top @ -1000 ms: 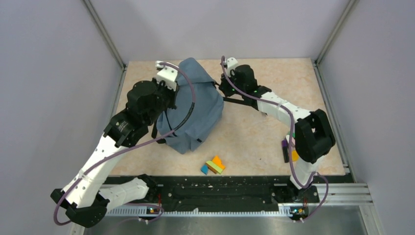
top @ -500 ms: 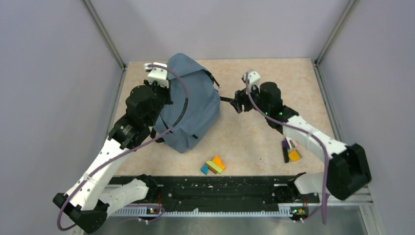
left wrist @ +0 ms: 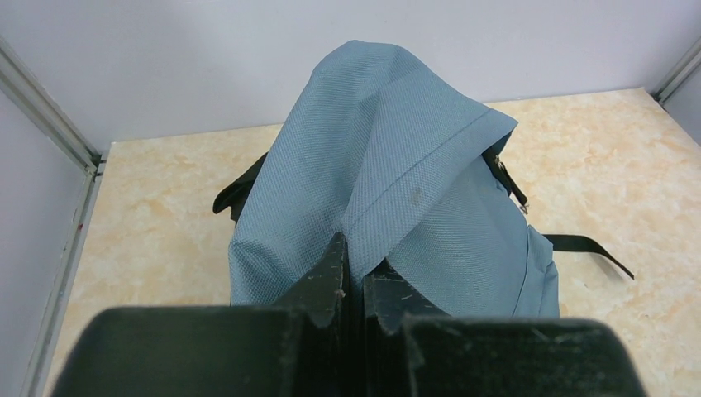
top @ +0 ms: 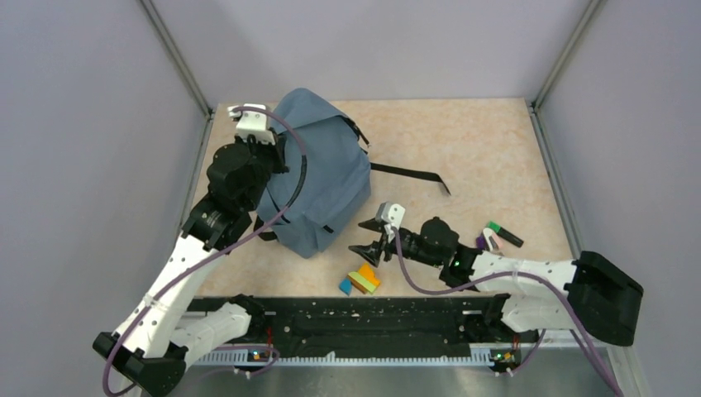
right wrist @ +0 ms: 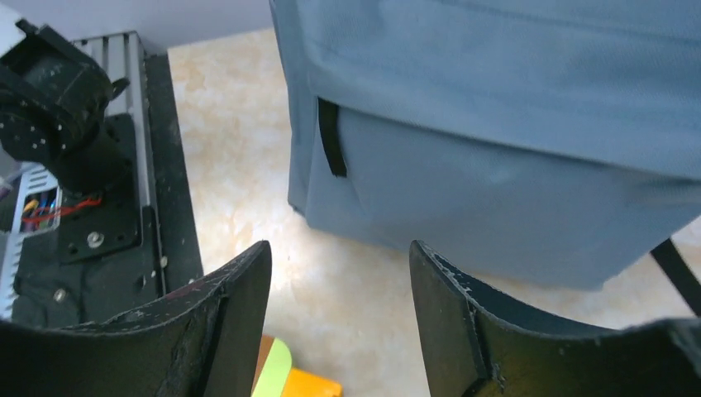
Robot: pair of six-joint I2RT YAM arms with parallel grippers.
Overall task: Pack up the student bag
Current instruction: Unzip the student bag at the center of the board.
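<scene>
The student bag (top: 318, 186) sits slumped on the worktop (top: 479, 141). A fold of its slate-blue fabric, on the side towards the left arm, is pinched and lifted into a peak. The left claw (left wrist: 354, 263) is clamped narrow on that fold, its dark fingers (left wrist: 326, 285) pressed together with cloth between them. From the bag's right side a black strap (top: 409, 174) trails flat across the worktop. The right claw (right wrist: 339, 252) hangs low just off the bag's near right corner, spread wide and holding nothing, pointing at the bag's lower panel. A small stack of coloured blocks (top: 360, 279) in orange, green and blue lies near that same corner, just beside the right claw. Well to the right of the bag lie a black marker with a green cap (top: 504, 234) and a few small items too small to identify.
</scene>
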